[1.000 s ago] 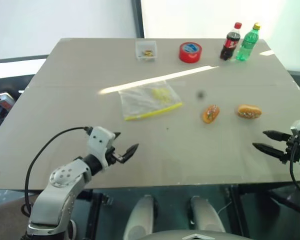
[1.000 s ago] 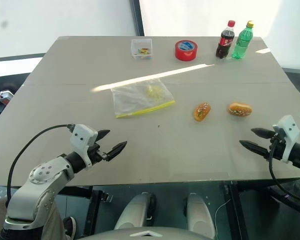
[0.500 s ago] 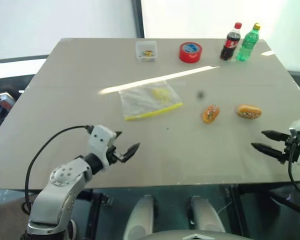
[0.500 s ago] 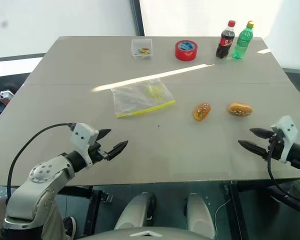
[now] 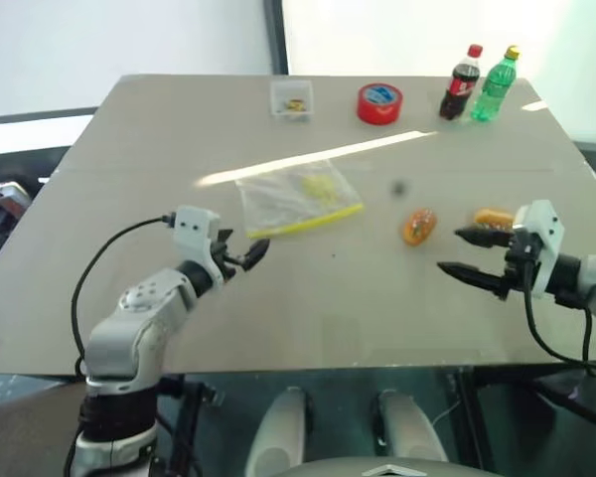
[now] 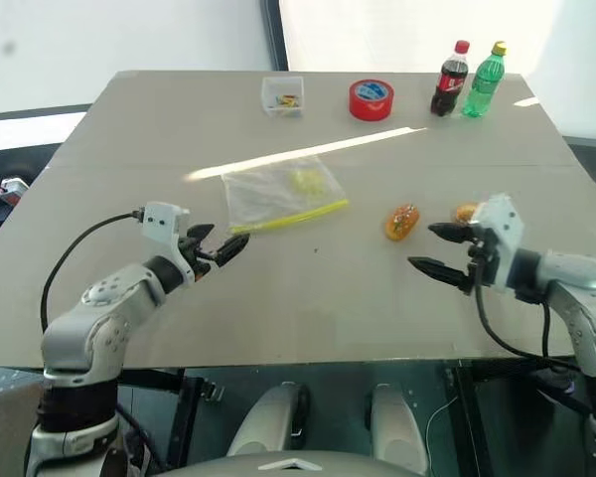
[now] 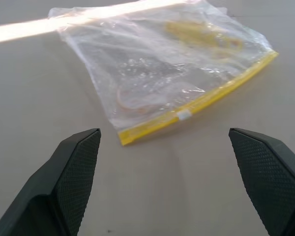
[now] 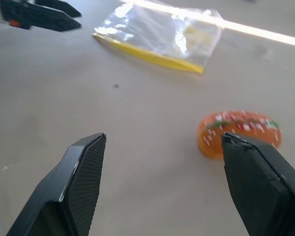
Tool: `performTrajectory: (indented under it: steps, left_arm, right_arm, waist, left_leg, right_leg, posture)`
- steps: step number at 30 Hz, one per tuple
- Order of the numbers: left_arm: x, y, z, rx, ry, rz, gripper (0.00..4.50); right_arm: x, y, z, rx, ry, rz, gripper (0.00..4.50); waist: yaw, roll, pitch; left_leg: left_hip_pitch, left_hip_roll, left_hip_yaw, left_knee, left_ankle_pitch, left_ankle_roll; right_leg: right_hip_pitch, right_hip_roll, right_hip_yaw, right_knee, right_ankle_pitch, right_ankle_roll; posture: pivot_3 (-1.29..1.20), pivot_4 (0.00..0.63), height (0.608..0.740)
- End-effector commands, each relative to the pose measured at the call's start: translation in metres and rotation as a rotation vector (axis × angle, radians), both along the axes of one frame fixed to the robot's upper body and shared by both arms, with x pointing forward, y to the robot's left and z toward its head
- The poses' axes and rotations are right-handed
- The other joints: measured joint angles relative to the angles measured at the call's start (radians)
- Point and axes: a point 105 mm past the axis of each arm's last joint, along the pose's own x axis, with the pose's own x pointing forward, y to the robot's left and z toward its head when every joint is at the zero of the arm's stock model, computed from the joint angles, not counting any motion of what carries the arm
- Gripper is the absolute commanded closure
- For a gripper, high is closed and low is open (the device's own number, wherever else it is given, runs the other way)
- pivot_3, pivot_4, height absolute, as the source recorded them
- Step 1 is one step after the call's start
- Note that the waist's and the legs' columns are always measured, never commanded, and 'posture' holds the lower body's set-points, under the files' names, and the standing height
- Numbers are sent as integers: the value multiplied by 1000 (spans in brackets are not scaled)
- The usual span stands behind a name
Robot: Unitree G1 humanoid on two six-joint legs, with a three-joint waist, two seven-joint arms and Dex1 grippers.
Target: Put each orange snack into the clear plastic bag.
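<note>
Both grippers wide open, empty: left just short of bag, right beside snacks. Risk: flat bag skidding when pinched; bun rolling off.

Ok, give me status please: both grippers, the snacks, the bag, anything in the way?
Left gripper open, empty, near clear plastic bag. Right gripper open, empty, near orange snacks. Both snacks on table, outside bag. Path clear.
</note>
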Motion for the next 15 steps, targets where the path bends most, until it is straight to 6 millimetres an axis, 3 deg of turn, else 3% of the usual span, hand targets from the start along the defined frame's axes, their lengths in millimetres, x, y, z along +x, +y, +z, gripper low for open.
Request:
performTrajectory:
  steps: [1,9,15]
  left_arm:
    - [20,12,6,11,-6,59,64]
    - [54,-8,-17,-91,84,-3,64]
    - [69,-22,-39,-242,172,-11,64]
  right_arm:
    - [-1,22,17,-2,-53,54,705]
    - [6,53,29,16,-116,109,705]
    - [13,73,21,19,-144,112,705]
  waist:
    - [1,0,0]
    - [2,-1,0]
    - [9,1,-1]
  left_leg:
    - [0,0,0,0,0,0]
    - [-1,-1,-2,0,0,0]
    - [0,-2,-2,0,0,0]
  right_leg:
    - [0,0,0,0,0,0]
    - [0,-1,-1,0,0,0]
    - [1,-1,-2,0,0,0]
  posture:
    - [0,150,740]
    - [0,150,740]
    - [0,150,740]
